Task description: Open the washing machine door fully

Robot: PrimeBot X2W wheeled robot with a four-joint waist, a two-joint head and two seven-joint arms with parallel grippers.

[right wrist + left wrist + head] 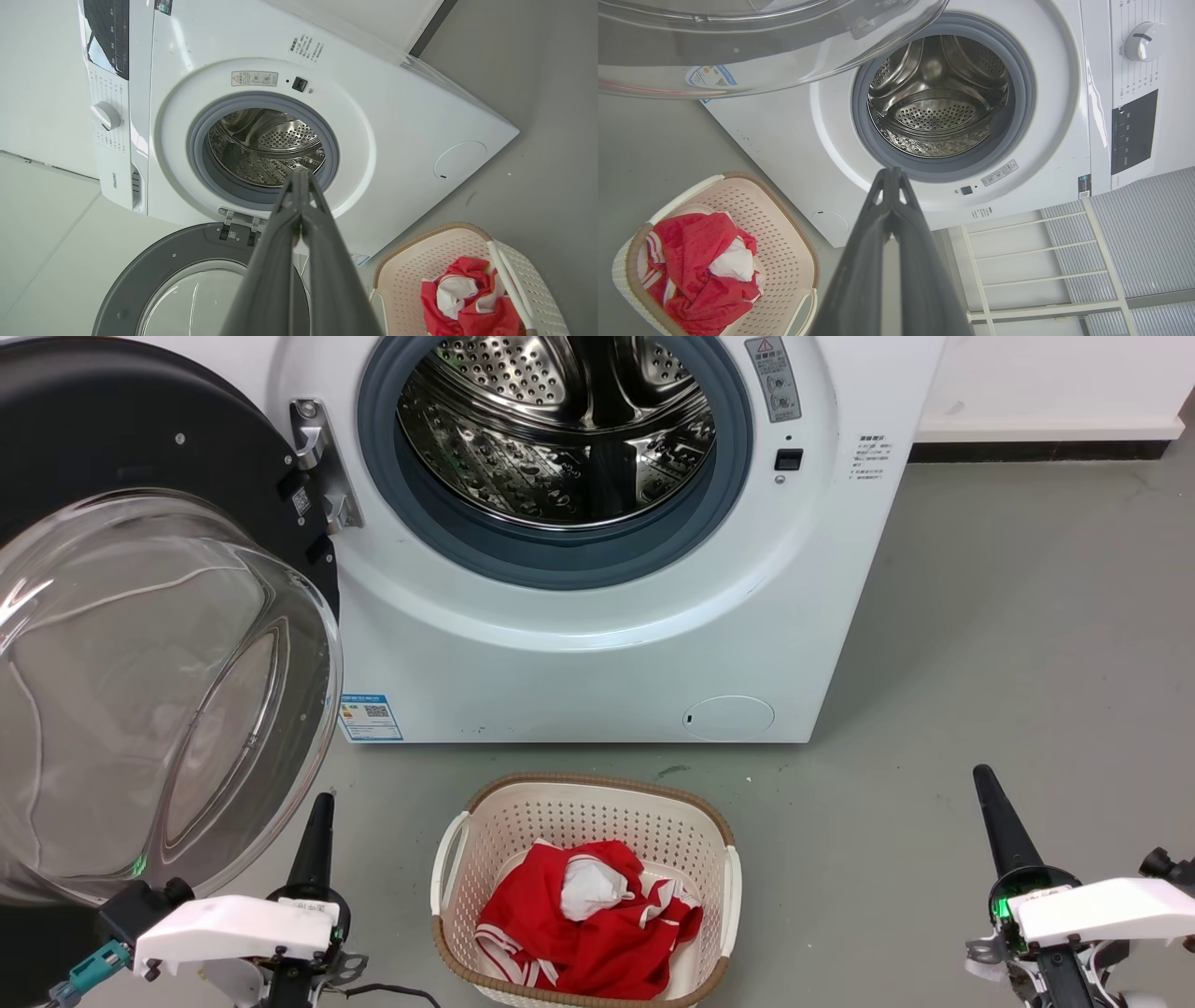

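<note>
As you read outward from the robot, you have: left pincer (pixel 322 803) and right pincer (pixel 982 775), both clenched, empty, fingers pointing up. Next, a cream basket (pixel 579 786) on the floor, holding a red garment (pixel 597 943) bundled round a white piece. Beyond, the washing machine door (pixel 159 644), swung out on its hinge at the robot's left. Farthest, the exposed steel drum (pixel 560 420).

Left gripper (pixel 320 803): long black tapered fingers (pixel 311 859), white wrist shell (pixel 233 929), teal connector (pixel 93 971), thin black cable (pixel 392 992). Right gripper (pixel 988 793): same build, green glow (pixel 1001 905) at base.
</note>
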